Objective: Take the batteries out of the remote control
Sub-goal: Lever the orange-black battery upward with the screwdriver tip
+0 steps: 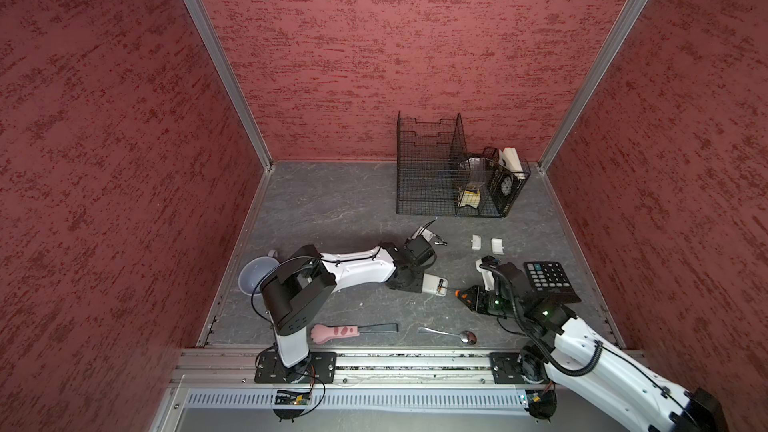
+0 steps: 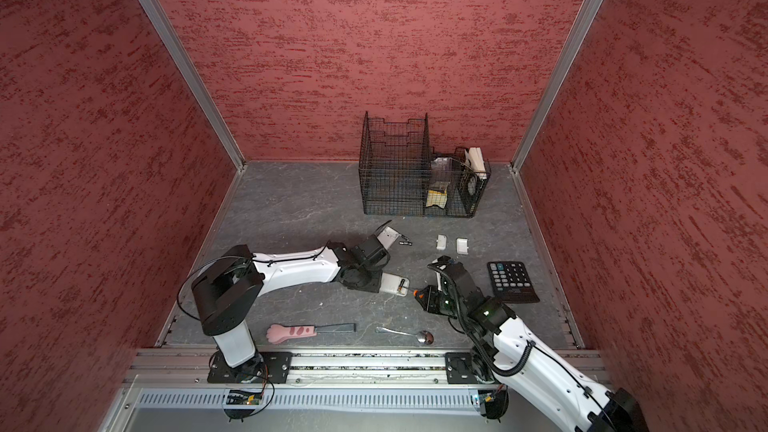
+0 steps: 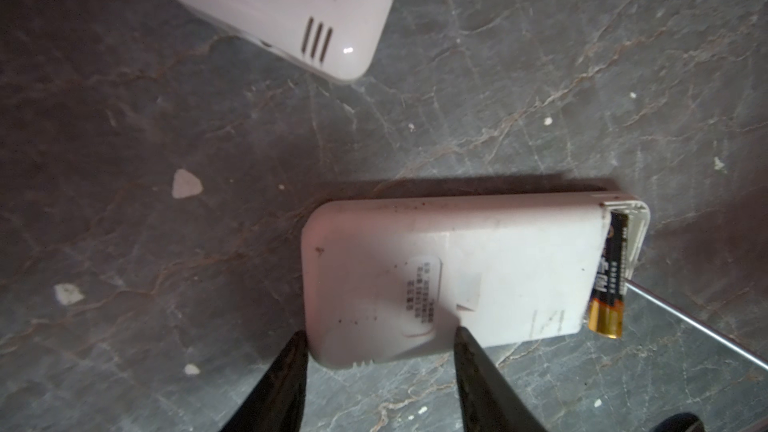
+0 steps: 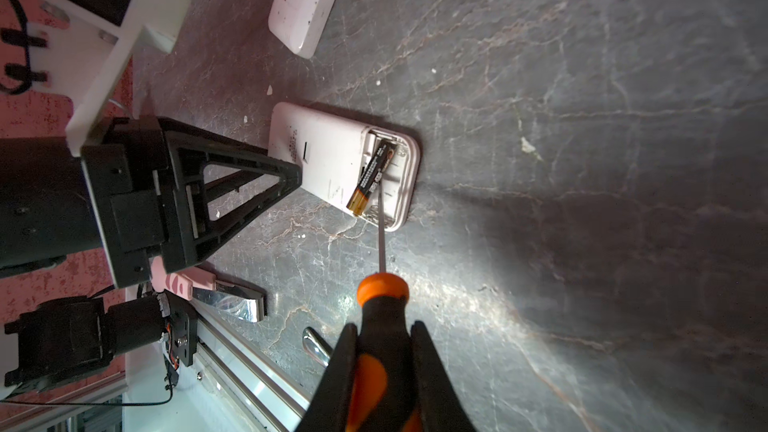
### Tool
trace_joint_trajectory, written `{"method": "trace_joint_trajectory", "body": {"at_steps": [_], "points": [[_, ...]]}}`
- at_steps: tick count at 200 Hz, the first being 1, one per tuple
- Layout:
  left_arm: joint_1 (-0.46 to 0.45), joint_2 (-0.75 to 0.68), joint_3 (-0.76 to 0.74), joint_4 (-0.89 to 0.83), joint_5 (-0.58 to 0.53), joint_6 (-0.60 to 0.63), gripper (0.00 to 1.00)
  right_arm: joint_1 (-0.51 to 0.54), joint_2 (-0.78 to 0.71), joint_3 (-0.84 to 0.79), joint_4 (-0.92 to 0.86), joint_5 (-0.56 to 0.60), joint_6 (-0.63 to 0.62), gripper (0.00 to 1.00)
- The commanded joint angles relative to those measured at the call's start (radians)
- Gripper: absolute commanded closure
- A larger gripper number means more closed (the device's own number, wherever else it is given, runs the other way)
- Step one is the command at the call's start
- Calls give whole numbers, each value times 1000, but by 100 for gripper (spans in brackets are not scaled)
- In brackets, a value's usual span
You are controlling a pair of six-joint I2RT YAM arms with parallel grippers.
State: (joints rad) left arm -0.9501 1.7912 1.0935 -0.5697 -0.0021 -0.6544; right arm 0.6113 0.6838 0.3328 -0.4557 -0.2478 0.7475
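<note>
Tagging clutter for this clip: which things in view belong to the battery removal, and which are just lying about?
In use:
- remote control, pinned by left gripper
- battery, half lifted out
- screwdriver in right gripper
- loose batteries
- battery covers

Lying about:
- second remote
- calculator
- spoon
- wire basket
- bowl
- pink-handled tool

In both top views the left arm's wrist covers most of the white remote control [image 1: 432, 285], so only its open end shows, and the battery [image 1: 440, 284] there is too small to read. The left claw [image 3: 376, 347] is cut off by the lower edge of the left wrist view, with only its fingertips [image 3: 297, 347] visible. A second white remote [image 3: 282, 6] runs out past the upper edge (its far end unseen). In the right wrist view the screwdriver [image 4: 380, 326] handle leaves the frame at the bottom, between the right claw [image 4: 382, 334] fingers. The contents of the wire basket [image 2: 395, 168] are too indistinct to name.
</note>
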Motion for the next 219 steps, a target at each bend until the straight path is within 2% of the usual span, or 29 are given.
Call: {"method": "trace_joint_trajectory", "body": {"at_steps": [1, 84, 115, 136, 158, 189, 219], "points": [[-7, 58, -56, -3, -29, 14, 46, 2, -10, 44, 14, 57, 22, 100], [-12, 57, -87, 30, -22, 2, 46, 2, 39, 90, 107, 2, 59, 100], [-13, 55, -95, 32, -24, -10, 46, 3, 38, 162, 15, 54, 25, 100], [-12, 56, -93, 34, -24, -10, 46, 3, 33, 184, -34, 19, 6, 100], [-13, 55, -86, 30, -26, -5, 46, 6, 37, 171, -90, -28, 12, 100], [-12, 51, -83, 21, -32, -2, 46, 6, -28, 145, -192, -5, 32, 100], [-15, 62, -81, 25, -29, -2, 46, 5, -56, 108, -212, 1, 54, 100]]}}
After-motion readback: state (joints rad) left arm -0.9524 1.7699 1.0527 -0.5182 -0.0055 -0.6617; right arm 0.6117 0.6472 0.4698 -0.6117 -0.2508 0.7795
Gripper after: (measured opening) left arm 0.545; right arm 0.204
